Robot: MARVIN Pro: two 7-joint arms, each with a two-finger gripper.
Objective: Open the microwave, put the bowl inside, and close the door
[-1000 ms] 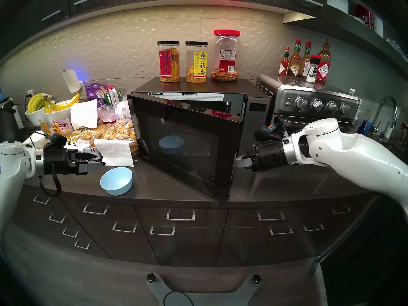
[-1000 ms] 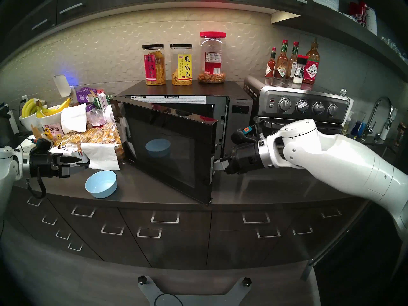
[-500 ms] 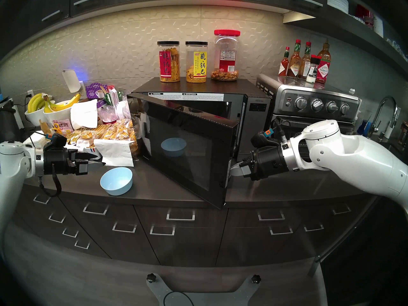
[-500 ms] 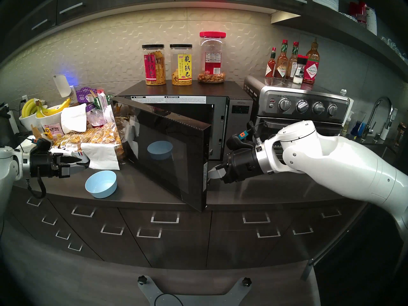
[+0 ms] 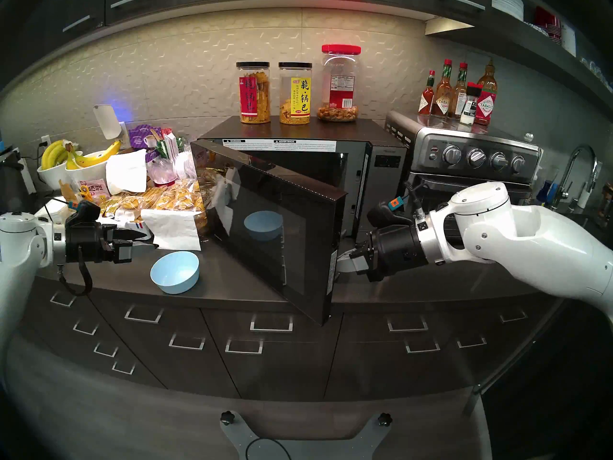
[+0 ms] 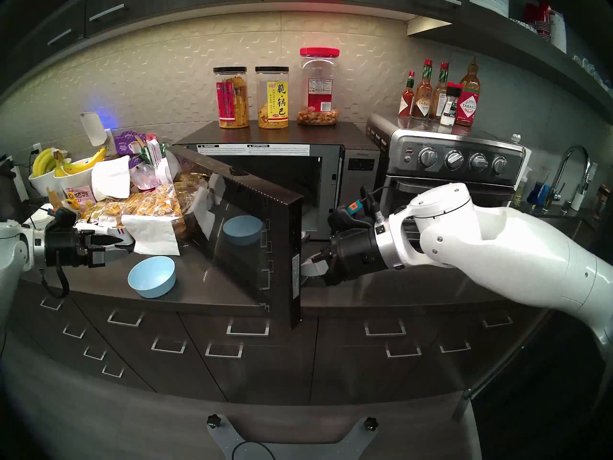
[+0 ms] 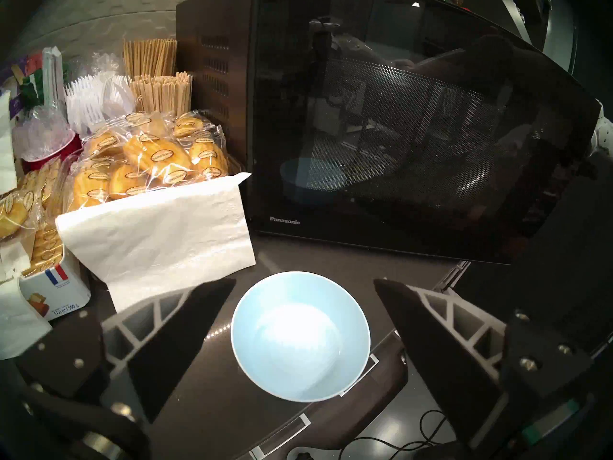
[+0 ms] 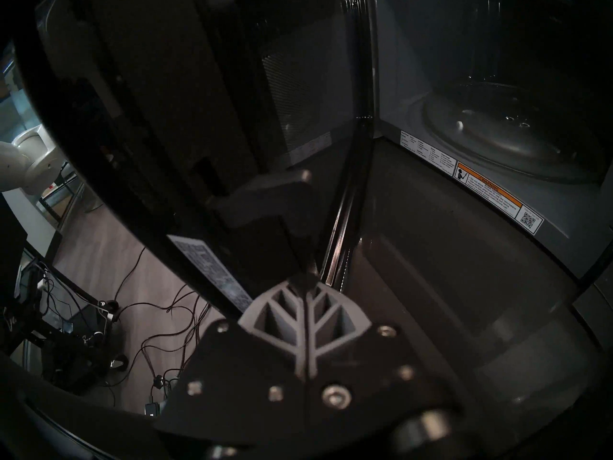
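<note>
Your left gripper (image 5: 137, 242), jaws spread and empty, is hovering just left of the bowl (image 5: 174, 272) near the worktop's (image 5: 232, 283) front edge, while your closed right gripper (image 5: 345, 260) is pressing behind the door's (image 5: 265, 223) free edge, right of it.

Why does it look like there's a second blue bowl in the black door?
Head views: the glossy door mirrors the bowl on the counter; that second bowl is only a reflection. Left wrist view: the same faint reflection, plus bright glare inside the real bowl. Right wrist view: very dark.
</note>
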